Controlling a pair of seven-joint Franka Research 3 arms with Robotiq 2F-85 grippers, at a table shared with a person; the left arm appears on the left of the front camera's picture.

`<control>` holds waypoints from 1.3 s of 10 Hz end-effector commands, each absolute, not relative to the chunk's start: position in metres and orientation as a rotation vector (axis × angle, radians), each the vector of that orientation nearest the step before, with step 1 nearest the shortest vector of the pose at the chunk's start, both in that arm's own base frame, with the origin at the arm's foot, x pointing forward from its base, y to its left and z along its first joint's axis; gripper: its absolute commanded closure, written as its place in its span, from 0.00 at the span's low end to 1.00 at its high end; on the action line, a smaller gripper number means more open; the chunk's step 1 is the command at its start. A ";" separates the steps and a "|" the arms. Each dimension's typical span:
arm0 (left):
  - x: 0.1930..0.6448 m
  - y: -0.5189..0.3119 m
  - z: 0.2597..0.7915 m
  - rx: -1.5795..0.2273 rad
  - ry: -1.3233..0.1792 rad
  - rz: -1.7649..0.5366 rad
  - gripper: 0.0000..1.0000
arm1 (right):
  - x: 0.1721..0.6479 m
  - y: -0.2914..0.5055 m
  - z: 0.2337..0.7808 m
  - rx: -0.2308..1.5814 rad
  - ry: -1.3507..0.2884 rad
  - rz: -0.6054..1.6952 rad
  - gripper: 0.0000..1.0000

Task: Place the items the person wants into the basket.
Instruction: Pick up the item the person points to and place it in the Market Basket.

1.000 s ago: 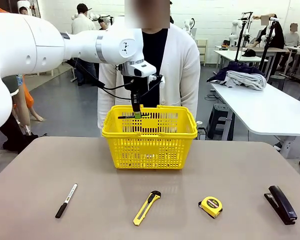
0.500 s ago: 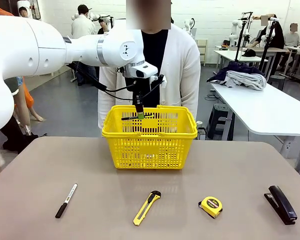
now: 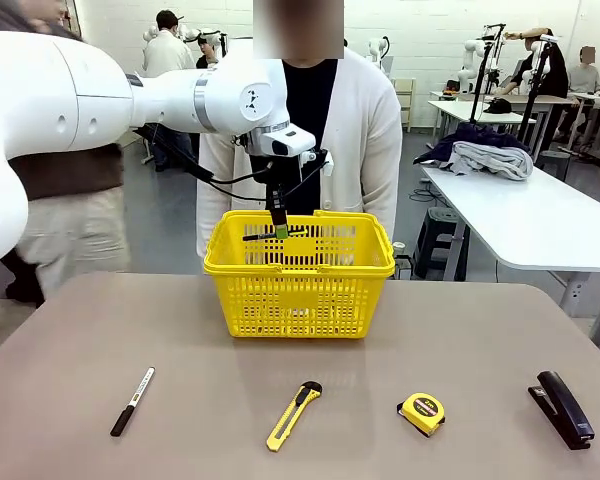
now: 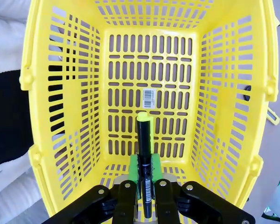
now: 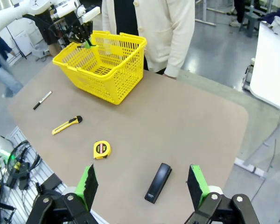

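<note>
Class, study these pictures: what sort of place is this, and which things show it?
Probably a robotics lab or test hall: a white robot arm whose left gripper holds a pen over a basket, long white tables behind, and a bare grey floor.

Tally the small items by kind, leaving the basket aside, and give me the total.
Writing tools: 2, pen and marker
Utility knife: 1
Tape measure: 1
Stapler: 1
Total: 5
</note>
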State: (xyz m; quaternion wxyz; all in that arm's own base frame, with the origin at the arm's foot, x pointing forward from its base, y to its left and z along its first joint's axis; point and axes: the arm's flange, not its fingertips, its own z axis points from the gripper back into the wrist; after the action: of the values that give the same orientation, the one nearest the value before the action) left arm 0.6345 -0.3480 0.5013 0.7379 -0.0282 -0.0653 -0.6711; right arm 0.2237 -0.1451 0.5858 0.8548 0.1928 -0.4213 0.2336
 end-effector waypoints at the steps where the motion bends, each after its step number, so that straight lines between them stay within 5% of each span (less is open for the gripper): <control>1: 0.645 -0.354 0.477 -0.116 -0.114 -1.492 0.89 | 0.225 -0.145 0.586 0.411 -0.891 0.492 0.00; 8: 0.691 -0.382 0.398 -0.162 -0.028 -1.537 0.89 | 0.225 -0.145 0.586 0.411 -0.891 0.492 0.00; 9: 0.693 -0.384 0.397 -0.170 -0.026 -1.536 0.48 | 0.225 -0.145 0.586 0.411 -0.891 0.492 0.00; 10: 0.693 -0.386 0.397 -0.174 -0.023 -1.539 0.30 | 0.225 -0.145 0.586 0.411 -0.891 0.492 0.00; 11: 0.693 -0.386 0.397 -0.175 -0.020 -1.543 0.00 | 0.225 -0.145 0.586 0.411 -0.891 0.492 0.00; 13: 0.691 -0.386 0.398 -0.175 -0.012 -1.546 0.00 | 0.225 -0.145 0.586 0.411 -0.891 0.492 0.00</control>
State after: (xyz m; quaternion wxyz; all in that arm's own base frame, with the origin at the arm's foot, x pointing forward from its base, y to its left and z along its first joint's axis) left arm 0.6723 -0.3753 0.3901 0.7190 -0.0784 -0.0108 -0.6904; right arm 0.2237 -0.1451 0.5858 0.8549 0.1928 -0.4213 0.2336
